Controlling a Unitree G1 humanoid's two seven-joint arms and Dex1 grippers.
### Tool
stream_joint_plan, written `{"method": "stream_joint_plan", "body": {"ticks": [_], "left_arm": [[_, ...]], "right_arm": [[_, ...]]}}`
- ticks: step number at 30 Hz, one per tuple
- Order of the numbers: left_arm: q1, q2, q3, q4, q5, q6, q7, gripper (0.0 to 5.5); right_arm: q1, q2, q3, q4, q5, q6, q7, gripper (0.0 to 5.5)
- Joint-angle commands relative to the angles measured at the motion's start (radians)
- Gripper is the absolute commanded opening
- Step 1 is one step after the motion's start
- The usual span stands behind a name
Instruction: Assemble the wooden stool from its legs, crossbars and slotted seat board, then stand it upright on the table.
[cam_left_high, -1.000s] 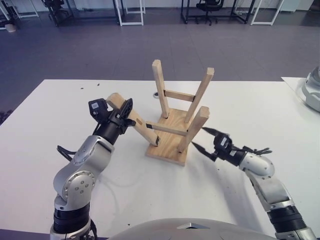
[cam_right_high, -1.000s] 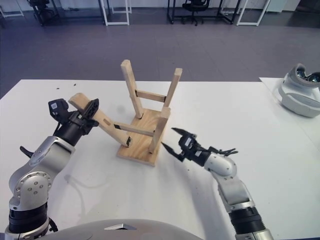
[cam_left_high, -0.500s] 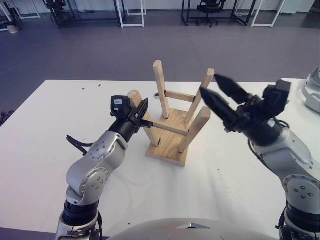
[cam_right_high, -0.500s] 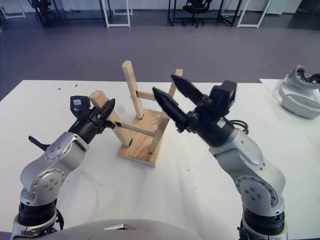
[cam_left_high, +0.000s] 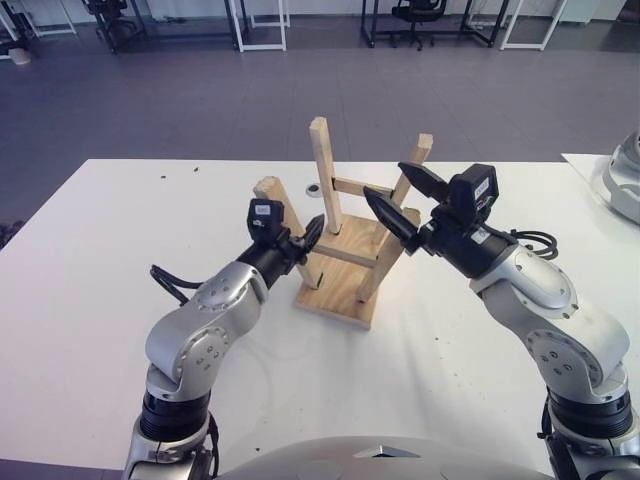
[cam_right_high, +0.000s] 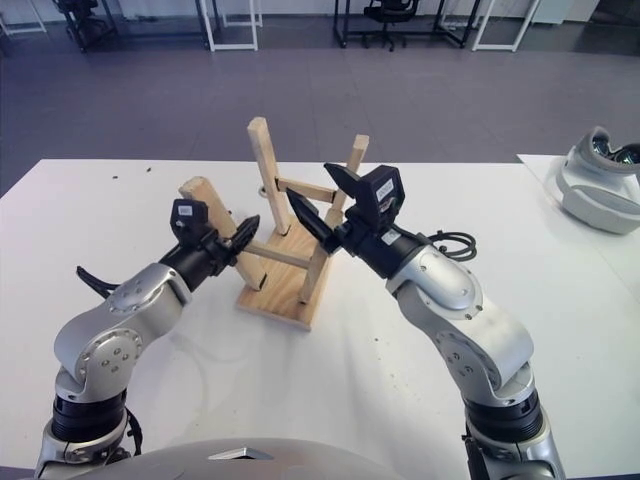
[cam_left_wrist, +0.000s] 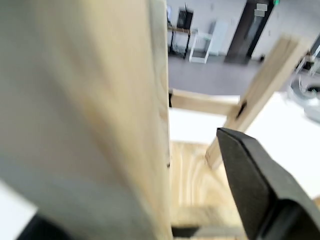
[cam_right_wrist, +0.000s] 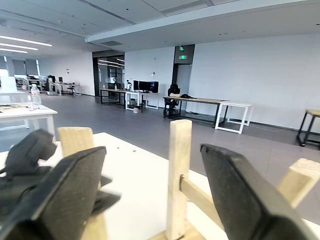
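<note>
Stool (cam_left_high: 338, 292): upside down on the table (cam_left_high: 110, 260), between the two grippers; seat board (cam_right_high: 283, 292) lies flat, legs point up.
Legs: far-left leg (cam_left_high: 324, 175) is upright. Far-right leg (cam_left_high: 420, 148) and near-right leg (cam_left_high: 380, 268) lean. Near-left leg (cam_left_high: 270, 193) leans out toward the left arm.
Bars: upper crossbar (cam_left_high: 348, 184) joins the two far legs. Lower crossbar (cam_left_high: 345, 256) runs from the near-right leg toward the left gripper.
Left gripper (cam_left_high: 300, 238): spread about the near-left leg, roughly midway up it. The one finger (cam_left_wrist: 250, 185) seen from the wrist stands clear of the wood, with seat board showing in the gap.
Right gripper (cam_left_high: 384, 178): released, fingers (cam_right_wrist: 240, 200) wide apart, level with the upper crossbar and in front of the far-right leg. Whether it touches, cannot tell.
In the way: the right gripper covers the far-right leg's middle. The left gripper hides the near-left leg's middle, but the leg's lower end at the board stays in view.
Around: headset (cam_right_high: 598, 190) well off beyond the right arm, at the table's edge; desks and chairs in the room behind.
Change: a second ago the near-left leg leaned far out and the right gripper sat low by the board's near corner. Now the leg is steeper and the right gripper has risen to the legs.
</note>
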Motion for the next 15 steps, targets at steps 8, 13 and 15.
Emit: {"method": "stream_joint_plan", "body": {"ticks": [8, 13, 15], "left_arm": [[-0.077, -0.164, 0.071, -0.029, -0.194, 0.017, -0.053, 4.91], [-0.072, -0.146, 0.165, -0.073, -0.395, 0.037, -0.054, 5.33], [-0.086, -0.076, 0.206, -0.078, -0.435, 0.042, -0.069, 5.33]], "right_arm": [[-0.010, 0.016, -0.009, 0.048, -0.091, 0.014, 0.020, 3.51], [-0.001, -0.020, -0.107, 0.090, -0.130, -0.007, 0.062, 3.51], [-0.006, -0.028, -0.167, 0.079, -0.086, -0.016, 0.101, 3.51]]}}
